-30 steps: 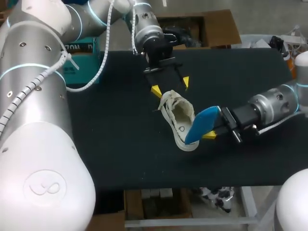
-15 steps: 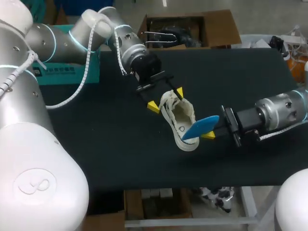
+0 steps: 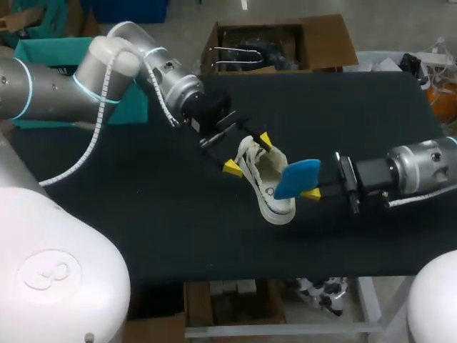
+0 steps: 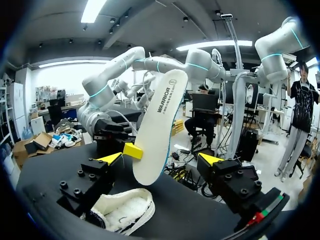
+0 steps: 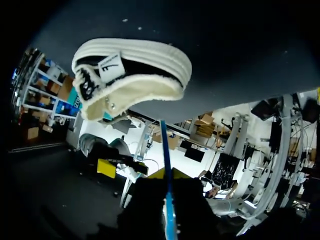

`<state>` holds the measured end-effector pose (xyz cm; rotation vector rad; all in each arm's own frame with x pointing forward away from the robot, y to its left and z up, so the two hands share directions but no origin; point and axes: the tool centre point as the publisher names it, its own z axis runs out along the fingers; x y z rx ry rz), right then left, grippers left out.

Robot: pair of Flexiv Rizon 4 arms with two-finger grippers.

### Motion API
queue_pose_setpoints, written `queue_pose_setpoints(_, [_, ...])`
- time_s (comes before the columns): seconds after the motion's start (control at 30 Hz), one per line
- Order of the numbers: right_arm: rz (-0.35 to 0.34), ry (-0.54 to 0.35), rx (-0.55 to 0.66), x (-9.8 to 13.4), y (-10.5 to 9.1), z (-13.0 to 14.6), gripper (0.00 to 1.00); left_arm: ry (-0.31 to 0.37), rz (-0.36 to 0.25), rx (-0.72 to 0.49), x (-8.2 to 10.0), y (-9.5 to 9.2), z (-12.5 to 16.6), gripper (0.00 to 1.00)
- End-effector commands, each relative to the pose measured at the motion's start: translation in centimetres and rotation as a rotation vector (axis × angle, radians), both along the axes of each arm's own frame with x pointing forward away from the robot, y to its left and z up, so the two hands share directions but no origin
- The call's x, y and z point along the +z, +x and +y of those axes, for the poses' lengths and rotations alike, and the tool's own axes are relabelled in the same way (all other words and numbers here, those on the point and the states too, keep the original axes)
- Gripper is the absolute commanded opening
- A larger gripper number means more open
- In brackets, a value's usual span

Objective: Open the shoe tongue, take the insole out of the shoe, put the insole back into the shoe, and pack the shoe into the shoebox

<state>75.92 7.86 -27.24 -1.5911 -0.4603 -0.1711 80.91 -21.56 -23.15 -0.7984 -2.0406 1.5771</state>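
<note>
Now, from the near side: find the white shoe [image 3: 270, 191] lying about mid-table on the black table [image 3: 143, 214], mouth turned up and a little toward the right arm. Just right of it, read the right gripper [image 3: 312, 184] as clamped on one end of the blue insole [image 3: 296, 179], holding it raised over the shoe's right rim and apparently clear of the lining. From its own wrist, see the insole edge-on between the fingers, shoe ahead.

Take the step in hand as feeding the insole back in, offered only as a judgement. Tip the free end down first, aim it along the shoe's length toward the far end, and slide rather than press. Avoid snagging the fleecy collar or shoving the light shoe across the cloth. Release only with the insole lying flat inside.

Farther on, count on the left gripper [image 3: 248, 152], fingers spread wide in the air well above the shoe and grasping nothing. Lower it to the shoe and close lightly there, or hold the tongue back, to steady the shoe before any push.

Farthest, at the far left corner, note the teal box [image 3: 53, 51], probably the shoebox, well apart from the shoe and not needed yet.
</note>
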Motion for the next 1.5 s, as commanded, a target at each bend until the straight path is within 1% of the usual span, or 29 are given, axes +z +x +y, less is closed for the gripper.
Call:
queue_pose_setpoints(0.03, [-0.043,-0.001,-0.014,-0.2,-0.1,0.2,0.00,-0.108,-0.194,0.671,-1.0,-2.3,-0.5,1.00])
queue_pose_setpoints(0.07, [-0.050,0.011,-0.014,-0.4,-0.1,0.1,0.00,-0.127,-0.221,0.689,-1.4,-2.8,-0.6,1.00])
queue_pose_setpoints(0.1, [-0.059,0.018,-0.034,-0.5,-0.1,-0.1,0.00,-0.149,-0.205,0.683,-1.7,-3.1,-0.6,1.00])
queue_pose_setpoints(0.13, [-0.062,0.017,-0.046,-0.6,0.0,-0.2,0.00,-0.152,-0.251,0.716,-2.0,-3.4,-0.7,1.00])
queue_pose_setpoints(0.17, [-0.070,0.021,-0.056,-0.7,0.1,-0.2,0.00,-0.159,-0.280,0.732,-2.4,-3.7,-0.9,1.00])
queue_pose_setpoints(0.2, [-0.075,0.021,-0.072,-0.8,0.1,-0.2,0.00,-0.176,-0.268,0.735,-2.7,-3.7,-1.0,1.00])
queue_pose_setpoints(0.27, [-0.086,0.025,-0.090,-0.9,0.3,0.0,0.00,-0.207,-0.312,0.785,-3.2,-4.0,-1.2,1.00])
queue_pose_setpoints(0.3, [-0.087,0.027,-0.088,-1.0,0.4,0.2,0.00,-0.227,-0.296,0.792,-3.4,-4.0,-1.2,1.00])
queue_pose_setpoints(0.37, [-0.086,0.022,-0.100,-1.3,0.6,0.4,0.00,-0.254,-0.322,0.839,-3.7,-3.9,-1.5,1.00])
queue_pose_setpoints(0.4, [-0.086,0.026,-0.093,-1.4,0.7,0.6,0.00,-0.261,-0.311,0.840,-3.8,-3.8,-1.6,1.00])
queue_pose_setpoints(0.43, [-0.087,0.024,-0.104,-1.5,0.8,0.7,0.00,-0.280,-0.319,0.858,-3.9,-3.8,-1.8,1.00])
queue_pose_setpoints(0.47, [-0.087,0.025,-0.103,-1.6,0.9,0.7,0.00,-0.286,-0.330,0.889,-4.0,-3.7,-1.9,1.00])
queue_pose_setpoints(0.5, [-0.088,0.025,-0.101,-1.7,0.9,0.8,0.00,-0.290,-0.318,0.882,-4.1,-3.6,-2.1,1.00])
queue_pose_setpoints(0.57, [-0.092,0.034,-0.097,-1.8,1.1,0.9,0.00,-0.293,-0.336,0.914,-4.2,-3.3,-2.5,1.00])
queue_pose_setpoints(0.6, [-0.093,0.037,-0.097,-1.9,1.1,0.9,0.00,-0.281,-0.318,0.899,-4.3,-3.2,-2.7,1.00])
queue_pose_setpoints(0.67, [-0.093,0.037,-0.100,-1.9,1.2,1.0,0.00,-0.280,-0.329,0.910,-4.3,-3.0,-3.1,0.87])
queue_pose_setpoints(0.77, [-0.093,0.039,-0.098,-2.0,1.2,1.0,0.00,-0.278,-0.328,0.908,-4.4,-2.8,-3.5,0.47])
queue_pose_setpoints(0.8, [-0.094,0.040,-0.098,-2.0,1.2,1.0,0.00,-0.280,-0.329,0.908,-4.4,-2.8,-3.6,0.43])
queue_pose_setpoints(0.9, [-0.094,0.041,-0.099,-2.0,1.2,1.1,0.00,-0.275,-0.332,0.898,-4.4,-2.7,-4.1,0.38])
queue_pose_setpoints(0.93, [-0.095,0.041,-0.099,-2.0,1.1,1.1,0.00,-0.272,-0.334,0.893,-4.4,-2.7,-4.2,0.31])
queue_pose_setpoints(0.97, [-0.096,0.041,-0.100,-1.9,1.1,1.1,0.00,-0.270,-0.337,0.895,-4.4,-2.6,-4.3,0.21])
queue_pose_setpoints(1.0, [-0.097,0.041,-0.100,-1.9,1.1,1.1,0.00,-0.268,-0.335,0.891,-4.4,-2.6,-4.4,0.07])
queue_pose_setpoints(1.03, [-0.098,0.041,-0.102,-1.9,1.0,1.1,0.00,-0.264,-0.338,0.890,-4.5,-2.5,-4.5,0.00])
queue_pose_setpoints(1.17, [-0.098,0.041,-0.105,-1.9,1.0,1.0,0.00,-0.258,-0.342,0.876,-4.6,-2.4,-4.5,0.00])
queue_pose_setpoints(1.33, [-0.099,0.042,-0.095,-1.8,1.1,0.8,0.00,-0.244,-0.382,0.824,-4.8,-2.2,-4.6,0.00])
queue_pose_setpoints(1.4, [-0.103,0.040,-0.089,-1.8,1.1,0.8,0.48,-0.236,-0.402,0.794,-4.8,-2.2,-4.6,0.00])
queue_pose_setpoints(1.43, [-0.102,0.039,-0.084,-1.8,1.1,0.7,0.81,-0.237,-0.412,0.769,-4.8,-2.2,-4.5,0.00])
queue_pose_setpoints(1.47, [-0.104,0.034,-0.081,-1.8,1.2,0.7,1.00,-0.235,-0.419,0.761,-4.8,-2.2,-4.5,0.00])
queue_pose_setpoints(1.5, [-0.108,0.031,-0.078,-1.7,1.2,0.7,1.00,-0.231,-0.435,0.743,-4.8,-2.1,-4.4,0.00])
